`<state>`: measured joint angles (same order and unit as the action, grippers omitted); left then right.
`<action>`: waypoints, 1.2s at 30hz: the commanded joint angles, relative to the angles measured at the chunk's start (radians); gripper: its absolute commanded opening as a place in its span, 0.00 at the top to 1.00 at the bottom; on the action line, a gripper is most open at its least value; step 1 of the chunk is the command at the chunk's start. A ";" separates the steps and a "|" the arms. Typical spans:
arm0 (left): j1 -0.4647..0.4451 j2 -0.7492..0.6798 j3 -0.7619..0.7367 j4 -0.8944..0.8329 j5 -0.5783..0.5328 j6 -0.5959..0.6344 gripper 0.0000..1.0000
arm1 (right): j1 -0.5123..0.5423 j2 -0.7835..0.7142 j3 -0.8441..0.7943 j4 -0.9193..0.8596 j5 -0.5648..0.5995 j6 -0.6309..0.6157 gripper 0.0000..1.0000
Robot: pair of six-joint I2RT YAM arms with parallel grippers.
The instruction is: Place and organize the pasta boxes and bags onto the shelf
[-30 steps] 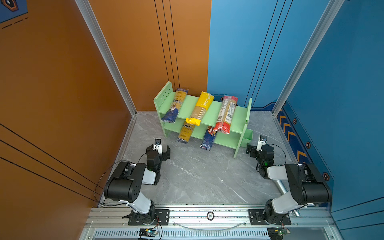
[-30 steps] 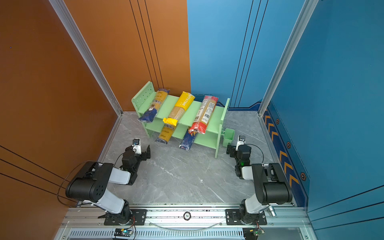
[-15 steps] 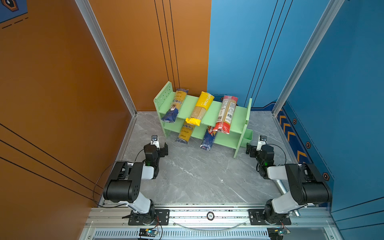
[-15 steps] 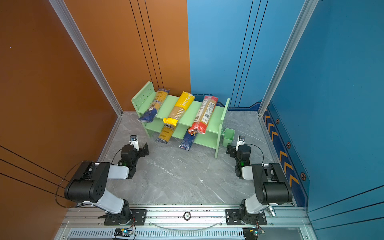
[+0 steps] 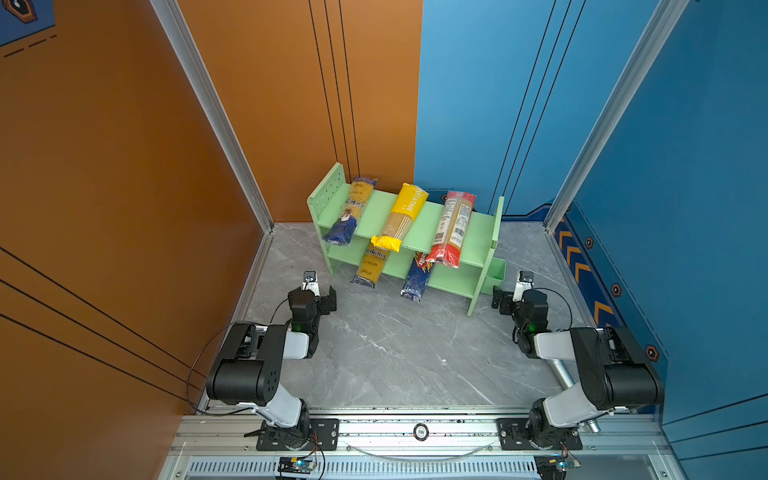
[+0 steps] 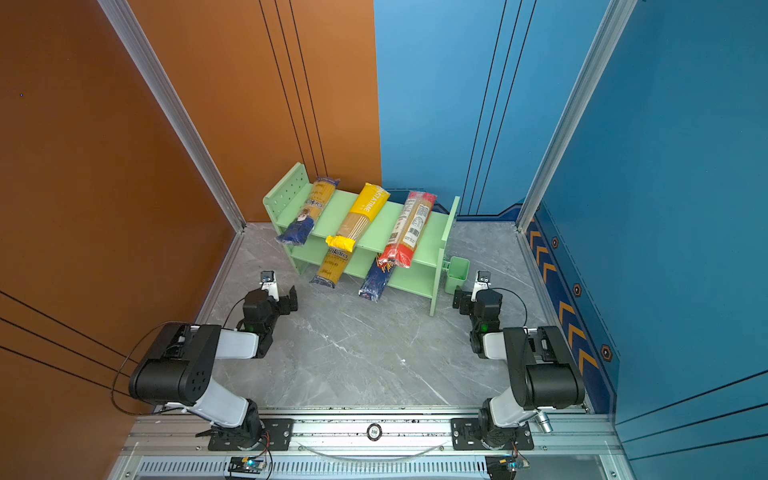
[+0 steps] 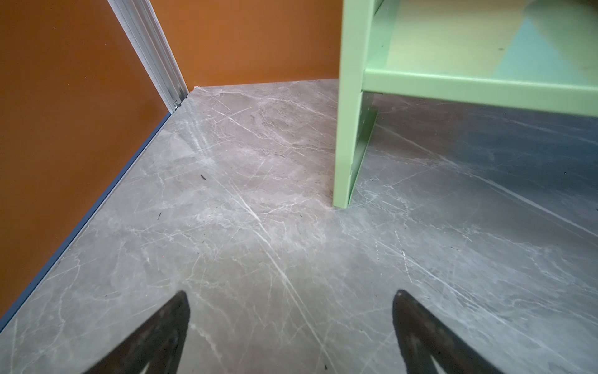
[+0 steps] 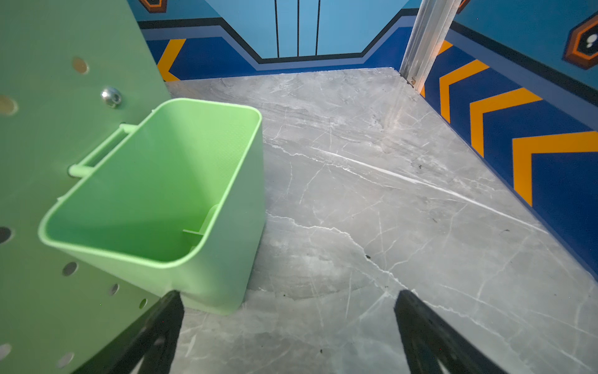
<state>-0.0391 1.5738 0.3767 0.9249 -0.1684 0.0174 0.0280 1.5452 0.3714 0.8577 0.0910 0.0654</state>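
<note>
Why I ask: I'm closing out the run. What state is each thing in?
shelf, upright on the floor
upper yellow-and-blue bag, flat on top tier, overhanging front
yellow bag, same
red-ended bag, same
lower yellow-and-blue bag, on bottom tier, sticking out front
Barilla box, same
bin, empty
left pincer, open, empty
right pincer, open, empty

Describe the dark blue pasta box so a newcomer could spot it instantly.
Find the light green shelf by the back walls. On its lower tier two packs poke out the front. The box is the all-dark-blue one, beneath the red-ended bag; its neighbour is mostly yellow.
</note>
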 commanded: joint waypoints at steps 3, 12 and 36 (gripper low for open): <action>-0.004 -0.011 0.004 -0.005 -0.016 -0.008 0.02 | 0.003 0.001 0.001 0.050 0.029 -0.010 0.00; -0.004 -0.011 0.004 -0.005 -0.016 -0.007 0.02 | 0.004 0.002 0.001 0.050 0.028 -0.011 0.00; 0.013 -0.014 0.003 -0.004 0.012 -0.019 0.02 | 0.003 0.001 0.001 0.050 0.028 -0.010 0.00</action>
<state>-0.0311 1.5738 0.3767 0.9230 -0.1707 0.0097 0.0280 1.5452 0.3714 0.8581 0.0914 0.0654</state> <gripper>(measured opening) 0.979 0.994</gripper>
